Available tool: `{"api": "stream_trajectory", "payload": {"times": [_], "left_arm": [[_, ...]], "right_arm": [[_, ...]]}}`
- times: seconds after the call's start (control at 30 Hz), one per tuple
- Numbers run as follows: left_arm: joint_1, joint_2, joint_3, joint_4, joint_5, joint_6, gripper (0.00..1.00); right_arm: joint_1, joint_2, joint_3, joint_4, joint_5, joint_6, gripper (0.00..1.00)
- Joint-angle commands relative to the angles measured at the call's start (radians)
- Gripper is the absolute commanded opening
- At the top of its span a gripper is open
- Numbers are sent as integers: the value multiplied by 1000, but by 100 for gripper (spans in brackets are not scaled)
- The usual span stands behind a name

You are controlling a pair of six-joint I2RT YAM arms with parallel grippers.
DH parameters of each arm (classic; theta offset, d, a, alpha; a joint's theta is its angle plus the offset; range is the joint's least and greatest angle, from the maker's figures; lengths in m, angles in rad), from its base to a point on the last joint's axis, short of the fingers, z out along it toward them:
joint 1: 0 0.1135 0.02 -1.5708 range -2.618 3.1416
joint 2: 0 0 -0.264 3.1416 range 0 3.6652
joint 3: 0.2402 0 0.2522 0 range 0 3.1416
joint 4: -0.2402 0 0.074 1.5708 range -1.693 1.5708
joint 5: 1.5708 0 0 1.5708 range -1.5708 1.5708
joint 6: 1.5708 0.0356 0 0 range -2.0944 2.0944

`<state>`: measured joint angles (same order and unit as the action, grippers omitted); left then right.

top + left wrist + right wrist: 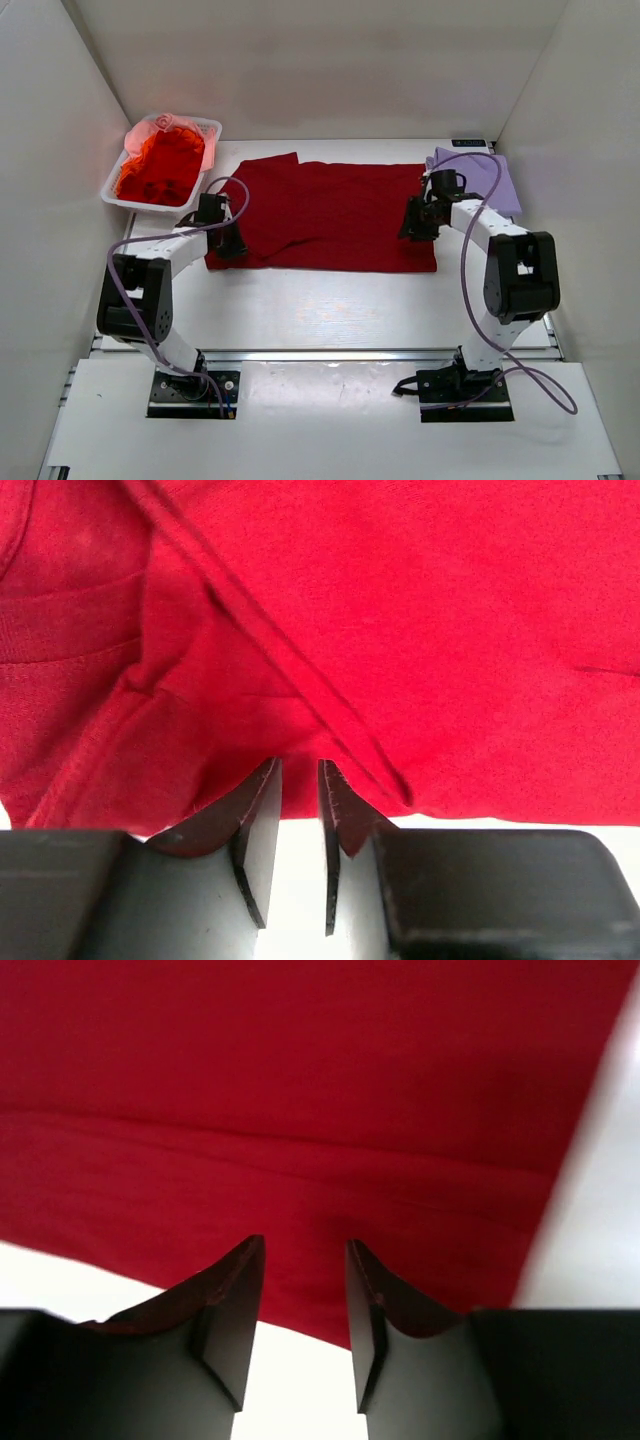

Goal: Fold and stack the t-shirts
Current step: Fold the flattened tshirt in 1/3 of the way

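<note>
Top external view puts the two arms nearest us, both reaching forward over the white tabletop (330, 300). The left claw (232, 246) sits at the near left corner of the dark red t-shirt (330, 215), and the right claw (413, 228) sits at its right edge, close to the near right corner. Through the wrist cameras we see each claw with its fingers a narrow gap apart, tips low at the shirt's near edge and nothing pinched between them. We cannot tell whether the tips touch the cloth.

The dark red t-shirt lies spread out in the middle of the tabletop as a wide, nearly flat patch, with a flap jutting out at its far left corner. Near the left claw it is rumpled, with a hem running diagonally over a fold. Near the right claw it is smooth, with one soft crease across it. We cannot make out its neckline from above, and the left claw covers its near left corner.

Farther back on the right lies a lavender t-shirt (500, 180), flat and partly hidden by the right arm.

At the far left stands a white basket (112, 190) holding crumpled orange-red t-shirts (155, 172) and some pink cloth (178, 126) at its far end. Glare washes these out, so we cannot count them.
</note>
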<state>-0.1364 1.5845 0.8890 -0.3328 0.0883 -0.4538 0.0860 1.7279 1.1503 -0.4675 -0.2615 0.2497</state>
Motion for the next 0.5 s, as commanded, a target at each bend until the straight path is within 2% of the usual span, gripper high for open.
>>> {"api": "stream_trajectory", "payload": {"times": [0.0,0.13,0.2,0.27,0.47], "left_arm": [[-12,34,28,-41,-74,1,32],[-49,106,45,-106,-85,43,27],[-57,115,21,-118,-85,35,24],[-61,106,-11,-130,-71,37,21],[-92,-20,-108,-213,-38,53,14]], "right_arm": [[20,42,-6,56,-48,45,34],[43,99,2,12,-19,59,31],[60,113,-20,-11,-4,74,27],[63,120,-44,-29,11,77,27],[106,-23,-240,-40,35,123,27]]}}
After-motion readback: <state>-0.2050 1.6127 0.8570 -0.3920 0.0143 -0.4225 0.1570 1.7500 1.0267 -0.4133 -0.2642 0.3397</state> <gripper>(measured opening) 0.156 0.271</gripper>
